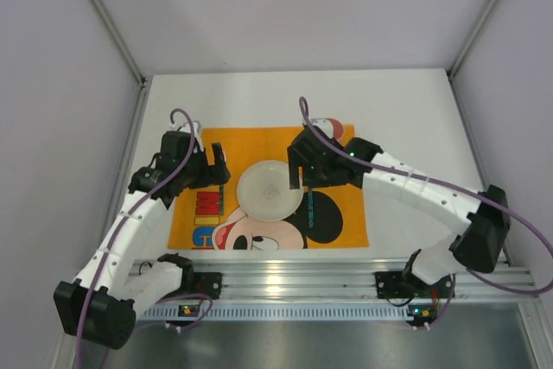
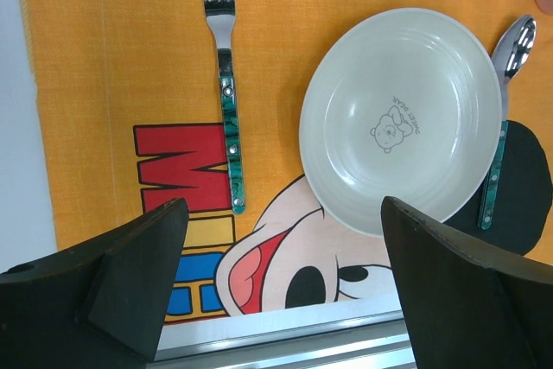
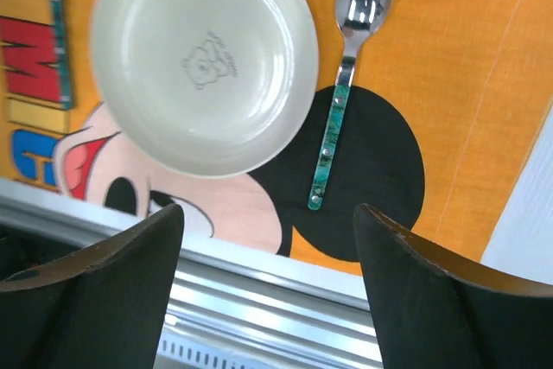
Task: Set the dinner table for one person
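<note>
Where the placemat (image 1: 259, 140) lies, the dinner table (image 1: 406, 110) runs lengthwise left-right.

The placemat (image 2: 112, 58) is orange, the plate (image 2: 402, 118) cream, fork (image 2: 226, 84) and spoon (image 3: 346, 75) handles marbled green.

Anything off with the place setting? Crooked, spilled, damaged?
Nothing spilled or broken. One small thing: the spoon, right of the plate on the placemat, lies slanted, with its handle end angling in toward the plate. It isn't parallel with the fork on the left.
</note>
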